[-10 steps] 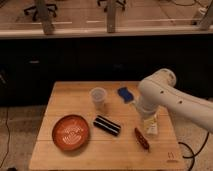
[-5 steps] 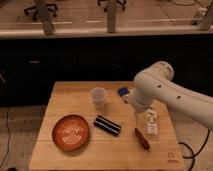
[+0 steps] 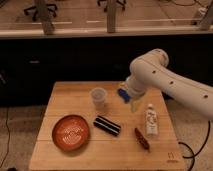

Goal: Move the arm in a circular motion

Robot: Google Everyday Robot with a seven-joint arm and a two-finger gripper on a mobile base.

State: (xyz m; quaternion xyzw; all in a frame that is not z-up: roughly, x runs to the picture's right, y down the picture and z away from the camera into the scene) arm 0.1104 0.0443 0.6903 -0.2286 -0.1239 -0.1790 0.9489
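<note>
The large white arm (image 3: 165, 82) reaches in from the right over the back right part of the wooden table (image 3: 60, 95). Its bulbous joint (image 3: 148, 64) is dotted with small dark holes. The arm bends down to the gripper (image 3: 134, 105), which hangs well above the table, right of the clear cup (image 3: 99, 98) and next to a blue object (image 3: 122, 93). The arm partly hides the blue object.
An orange plate (image 3: 71, 132) sits at the front left. A black striped packet (image 3: 107, 125) lies in the middle. A white bottle (image 3: 151, 120) and a dark reddish snack (image 3: 142, 138) lie at the right. Chairs and a ledge stand behind the table.
The arm has swung left and toward the back of the table. The white bottle, which it covered before, now shows fully. The tabletop items have not moved.
</note>
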